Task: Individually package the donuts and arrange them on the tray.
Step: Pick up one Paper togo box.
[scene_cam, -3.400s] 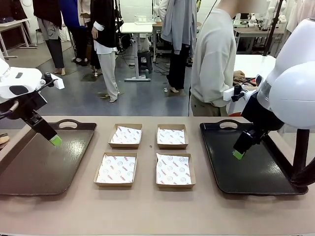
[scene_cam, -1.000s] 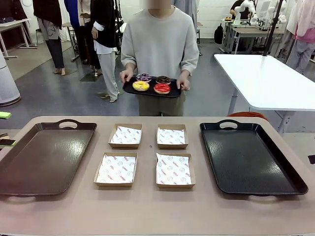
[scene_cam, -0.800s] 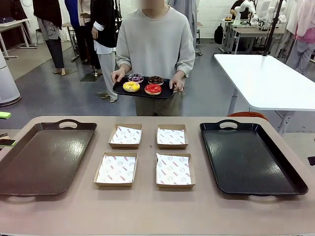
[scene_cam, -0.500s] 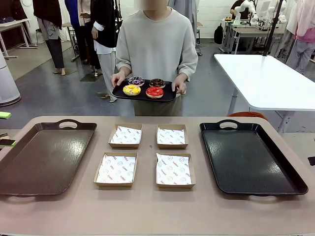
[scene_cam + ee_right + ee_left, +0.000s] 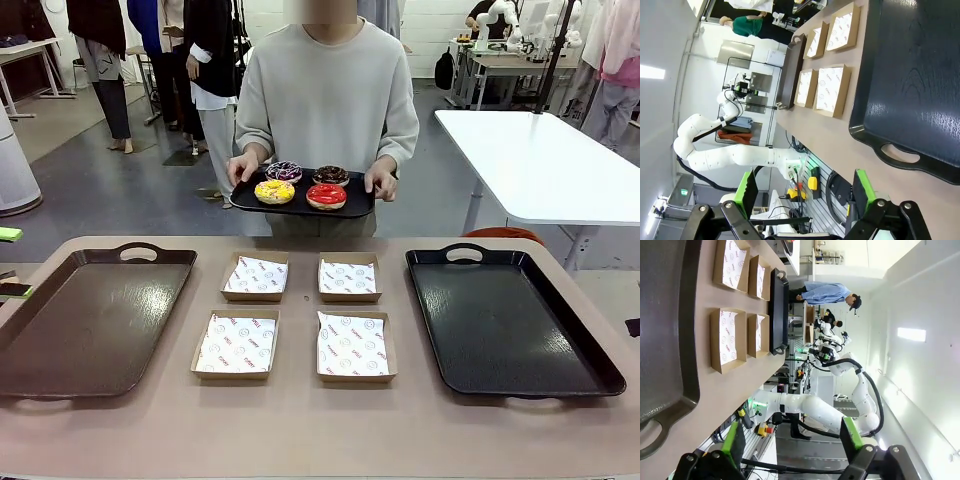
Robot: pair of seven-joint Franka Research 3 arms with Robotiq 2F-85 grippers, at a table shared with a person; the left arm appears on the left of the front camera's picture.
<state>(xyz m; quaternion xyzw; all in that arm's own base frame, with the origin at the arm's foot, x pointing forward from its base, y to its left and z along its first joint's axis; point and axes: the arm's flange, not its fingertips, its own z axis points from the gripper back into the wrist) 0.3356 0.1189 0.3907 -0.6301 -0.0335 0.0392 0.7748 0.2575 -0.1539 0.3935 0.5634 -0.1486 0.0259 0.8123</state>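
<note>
Donuts not yet on the counter (image 5: pixel 320 430): all four riding on a small serving tray (image 5: pixel 300 208), held level above the far edge by one hand (image 5: pixel 243 168) at one end and another hand (image 5: pixel 382 180) at the other. Yellow donut (image 5: pixel 274 191) and red donut (image 5: pixel 326 196) in the near row, purple sprinkled donut (image 5: pixel 284 171) and chocolate donut (image 5: pixel 330 176) behind. Each apart from its neighbours, likely to spare the icing and leave room for a pick from above.

Four open cardboard boxes (image 5: pixel 236 343) laid two by two mid-counter, paper liners up. One per donut by the look of it, within reach from either side. Flanking them, a brown tray (image 5: pixel 90 320) on the robot's left and a black tray (image 5: pixel 510 320) on its right, both bare, seemingly meant for the packed boxes.

Left fingers (image 5: pixel 851 434): spread wide, green pads well apart, gripping nothing, touching nothing, hanging past the handle end of the brown tray. Right fingers (image 5: pixel 863 186): likewise fully spread, bare between the pads, off the handle end of the black tray. Probably placed clear of the middle to give the hands room for the hand-over. Packaging not yet begun.
</note>
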